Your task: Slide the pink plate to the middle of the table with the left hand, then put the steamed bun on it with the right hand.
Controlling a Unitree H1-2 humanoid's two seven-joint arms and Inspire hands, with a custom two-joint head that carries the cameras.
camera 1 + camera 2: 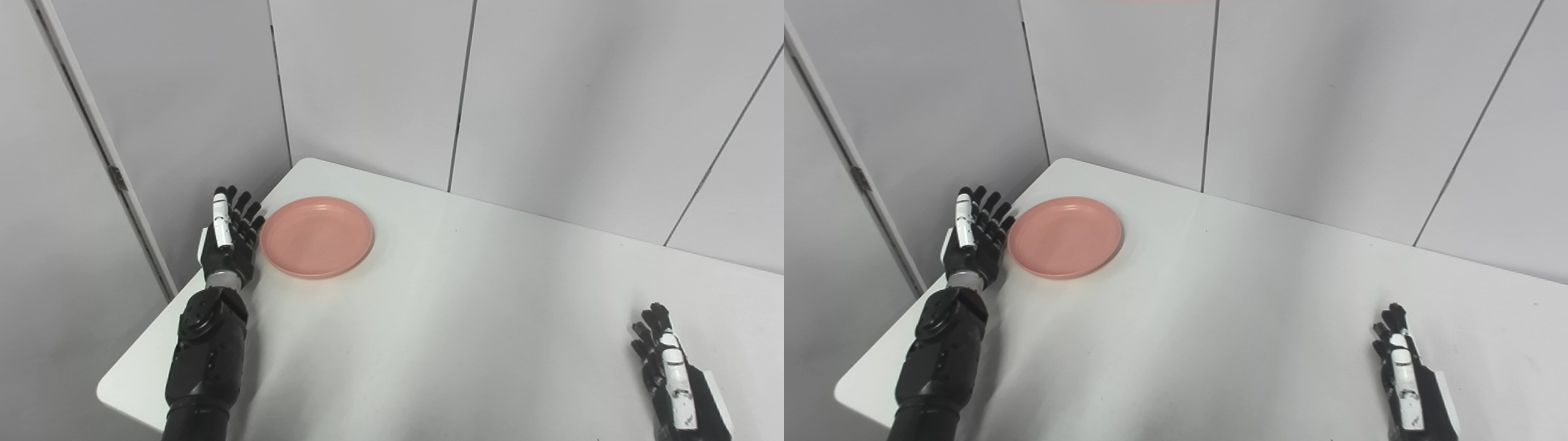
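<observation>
The pink plate (316, 236) lies empty on the white table (465, 318) near its far left corner. My left hand (229, 236) is open, fingers straight and edge-on, right beside the plate's left rim; whether it touches the rim I cannot tell. My right hand (667, 367) is open and empty, resting low over the table at the near right. It also shows in the right eye view (1402, 373). No steamed bun shows in either view.
Grey wall panels (551, 104) stand close behind the table's far edge and to the left. The table's left edge (147, 331) runs just under my left forearm.
</observation>
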